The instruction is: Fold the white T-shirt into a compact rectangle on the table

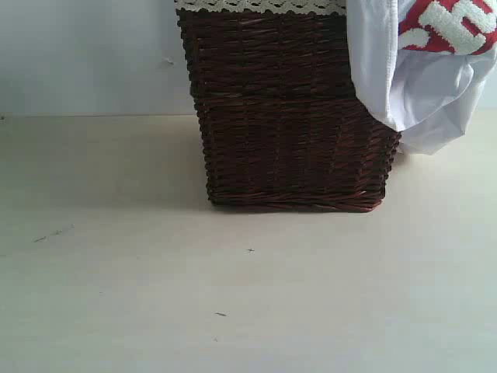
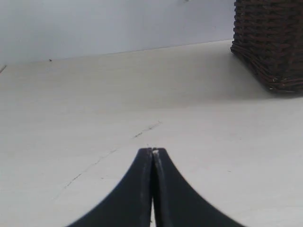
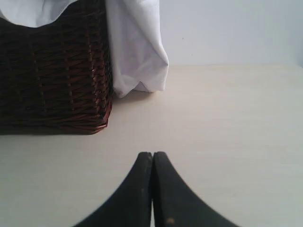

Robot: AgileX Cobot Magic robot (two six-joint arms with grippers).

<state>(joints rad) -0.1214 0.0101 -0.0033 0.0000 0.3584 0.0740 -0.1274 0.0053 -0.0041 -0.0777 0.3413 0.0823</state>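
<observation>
The white T-shirt hangs over the right side of the dark wicker basket, its red-outlined lettering showing at the top right. Its hem droops to the table beside the basket. The right wrist view shows that same cloth draped down the basket's corner. My right gripper is shut with nothing in it, over bare table short of the shirt. My left gripper is likewise shut and empty, well away from the basket. Neither gripper appears in the exterior view.
The basket has white lace trim along its rim. A pale wall stands behind the table. Small dark specks and a faint scratch line mark the tabletop.
</observation>
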